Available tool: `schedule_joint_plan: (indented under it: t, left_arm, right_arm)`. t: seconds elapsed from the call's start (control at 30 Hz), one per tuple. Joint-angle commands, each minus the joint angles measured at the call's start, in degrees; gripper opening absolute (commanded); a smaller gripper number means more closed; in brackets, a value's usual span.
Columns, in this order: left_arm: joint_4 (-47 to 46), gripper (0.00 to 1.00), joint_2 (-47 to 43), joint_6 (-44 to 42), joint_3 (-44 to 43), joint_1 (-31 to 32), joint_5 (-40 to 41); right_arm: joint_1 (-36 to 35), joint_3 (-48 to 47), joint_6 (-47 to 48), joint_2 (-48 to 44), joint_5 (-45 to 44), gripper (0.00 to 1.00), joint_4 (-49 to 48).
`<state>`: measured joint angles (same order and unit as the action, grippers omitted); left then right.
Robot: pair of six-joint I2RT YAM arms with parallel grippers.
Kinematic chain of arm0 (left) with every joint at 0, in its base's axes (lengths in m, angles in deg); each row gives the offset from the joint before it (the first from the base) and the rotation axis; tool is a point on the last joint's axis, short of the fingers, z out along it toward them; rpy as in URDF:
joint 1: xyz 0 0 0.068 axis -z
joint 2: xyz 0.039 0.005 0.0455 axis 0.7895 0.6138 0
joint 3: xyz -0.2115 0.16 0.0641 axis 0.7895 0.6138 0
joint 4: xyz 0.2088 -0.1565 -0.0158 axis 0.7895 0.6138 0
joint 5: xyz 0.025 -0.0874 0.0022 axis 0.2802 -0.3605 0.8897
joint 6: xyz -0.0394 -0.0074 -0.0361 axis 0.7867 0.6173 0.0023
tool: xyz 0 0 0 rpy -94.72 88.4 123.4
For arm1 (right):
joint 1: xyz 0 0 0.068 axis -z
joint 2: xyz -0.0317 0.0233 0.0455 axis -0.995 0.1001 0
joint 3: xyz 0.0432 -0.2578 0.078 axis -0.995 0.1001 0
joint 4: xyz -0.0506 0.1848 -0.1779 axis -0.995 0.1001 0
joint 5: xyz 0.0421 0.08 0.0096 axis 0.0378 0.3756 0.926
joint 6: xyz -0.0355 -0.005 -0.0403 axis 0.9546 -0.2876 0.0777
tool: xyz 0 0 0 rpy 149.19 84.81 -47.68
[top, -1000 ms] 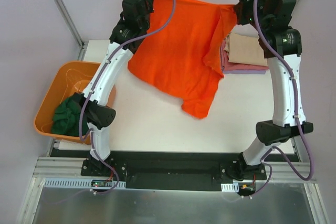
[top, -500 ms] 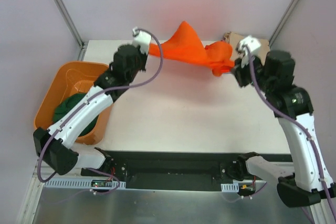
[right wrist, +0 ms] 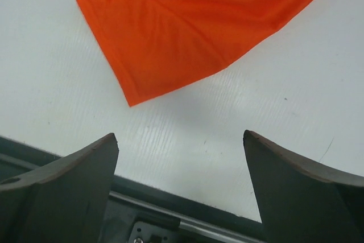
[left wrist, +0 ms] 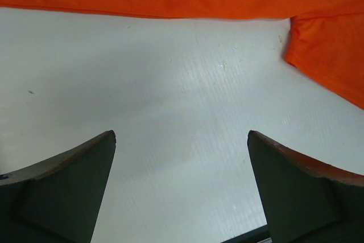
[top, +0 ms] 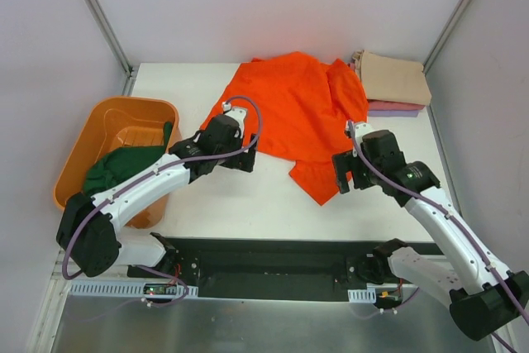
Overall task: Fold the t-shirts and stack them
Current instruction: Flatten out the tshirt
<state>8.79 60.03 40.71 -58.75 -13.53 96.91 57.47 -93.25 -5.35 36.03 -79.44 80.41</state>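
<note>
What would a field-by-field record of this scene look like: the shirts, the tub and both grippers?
Bright orange cloth t-shirt: spread out unfolded on the white table
Dark green cloth t-shirt: bunched in the rigid orange plastic tub
Tan cloth t-shirt: folded, topping the stack at the far right corner
Left gripper: open, empty, over bare table by the orange shirt's near edge
Right gripper: open, empty, by the orange shirt's near corner

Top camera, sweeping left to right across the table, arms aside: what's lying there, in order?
Orange tub holding the dark green t-shirt → spread orange t-shirt → folded stack with tan on top.
</note>
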Motion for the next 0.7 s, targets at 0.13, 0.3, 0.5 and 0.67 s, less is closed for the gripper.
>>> schedule_joint_plan:
  t: [0.13,0.3,0.5,0.67]
  left_arm:
    - [-0.24,0.99,2.11,7.8,-5.18,-3.53,4.48]
    - [-2.96,0.99,8.86,9.91,-10.44,-9.07,3.7]
    - [-2.97,0.99,27.84,11.76,-25.54,-15.75,0.01]
    - [-1.65,0.99,39.02,13.34,-33.82,-19.09,-0.61]
  right_arm:
    - [-0.2,1.99,-8.46,-0.83,-3.01,0.96,-13.02]
    - [-0.2,4.37,-11.97,4.87,7.64,0.96,-20.6]
    - [-0.72,3.06,-16.55,18.04,11.43,0.96,-28.33]
    - [-0.81,-0.11,-19.89,30.26,12.39,0.96,-27.82]
